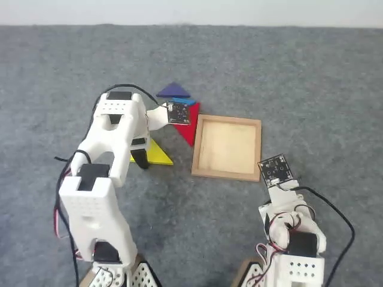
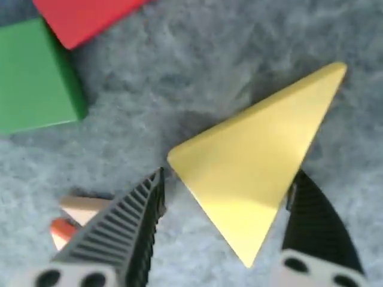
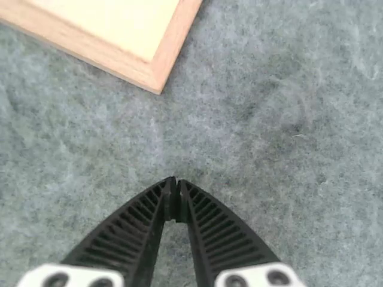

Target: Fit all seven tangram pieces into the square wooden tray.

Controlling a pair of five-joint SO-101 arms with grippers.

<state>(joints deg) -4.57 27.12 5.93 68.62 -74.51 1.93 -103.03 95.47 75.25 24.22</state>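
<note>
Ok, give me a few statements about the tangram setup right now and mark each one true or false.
1. The wooden tray holds no pieces yet. True.
2. The left pincer is shut tight with nothing near it. False: it is open, with a finger on either side of the yellow triangle.
3. The right pincer is shut, above bare carpet off one corner of the tray. True.
4. The green square lies inside the tray. False: it lies on the carpet, next to the red piece.
</note>
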